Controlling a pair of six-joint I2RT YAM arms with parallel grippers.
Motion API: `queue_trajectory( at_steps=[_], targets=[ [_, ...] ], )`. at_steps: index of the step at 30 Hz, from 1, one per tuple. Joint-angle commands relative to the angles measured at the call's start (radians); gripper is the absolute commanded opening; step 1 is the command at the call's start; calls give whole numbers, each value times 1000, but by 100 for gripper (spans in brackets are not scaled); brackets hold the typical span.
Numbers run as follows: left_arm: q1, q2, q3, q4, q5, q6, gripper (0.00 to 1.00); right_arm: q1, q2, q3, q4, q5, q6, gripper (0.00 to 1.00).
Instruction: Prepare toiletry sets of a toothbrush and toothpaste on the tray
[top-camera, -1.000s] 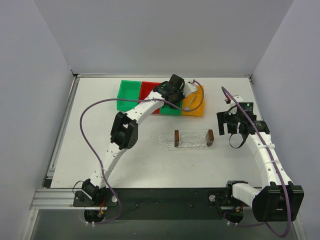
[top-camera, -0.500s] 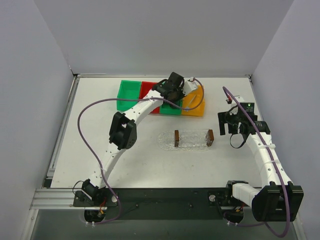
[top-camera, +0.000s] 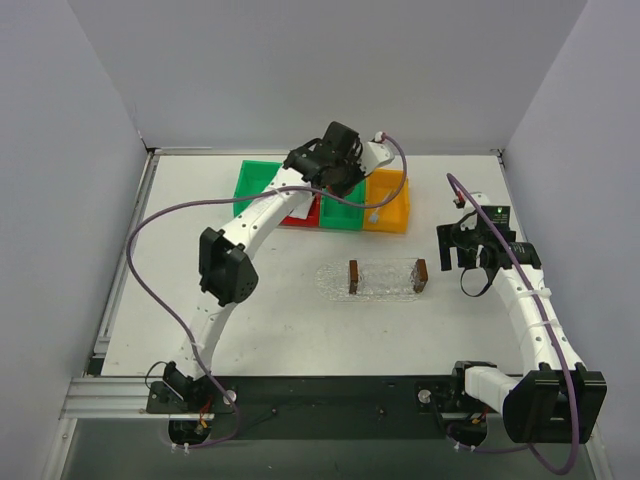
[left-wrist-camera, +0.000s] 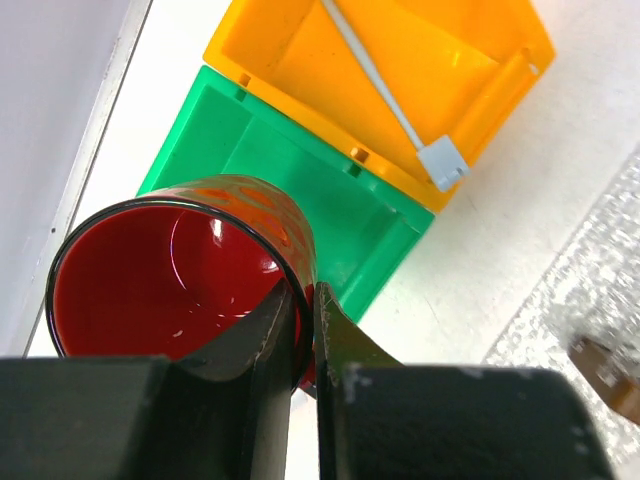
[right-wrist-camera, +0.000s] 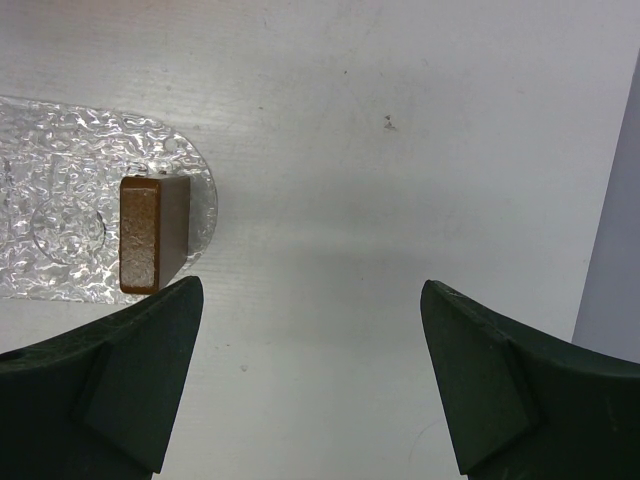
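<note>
My left gripper (left-wrist-camera: 305, 292) is shut on the rim of a glossy red cup (left-wrist-camera: 170, 280), one finger inside and one outside. It holds the cup in the air over the row of bins. The white toothbrush (left-wrist-camera: 385, 95) lies slanted in the orange bin (left-wrist-camera: 440, 50), its head over the near rim. The clear tray (top-camera: 386, 278) with a brown wooden block (right-wrist-camera: 155, 233) at each end sits mid-table. My right gripper (right-wrist-camera: 310, 300) hangs open over bare table just right of the tray. The toothpaste shows partly in the red bin.
A row of bins stands at the back: green (top-camera: 258, 188), red (top-camera: 302, 210), green (top-camera: 345, 213) and orange (top-camera: 390, 195). An oval clear bubbly mat (top-camera: 330, 283) lies under the tray. Grey walls close in the back and both sides.
My left arm has risen with the red cup, uncovering the orange bin. The right arm has not moved.
</note>
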Motion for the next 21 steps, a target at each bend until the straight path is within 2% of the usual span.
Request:
queue_trajectory(
  at_steps=[1,8,12,15,16,21],
  targets=[
    [4,-200,-43,-30,74,4,0,-9,-20,-7,6,-10,-10,85],
    [4,-395,-312,-44,154,40,0,-11,-25,-7,6,-13,-10,85],
    [3,-503,-519,-27,186,62,0,-14,-30,-7,6,-13,-10,85],
    [-2,-588,-639,32,202,59,0,-14,-31,-6,4,-14,-10,85],
    [-5,-627,-720,51,211,57,0,-15,-30,-6,6,-14,-10,85],
    [-23,-701,-903,152,217,44,0,-15,-30,-9,4,-18,-11,85]
  ],
)
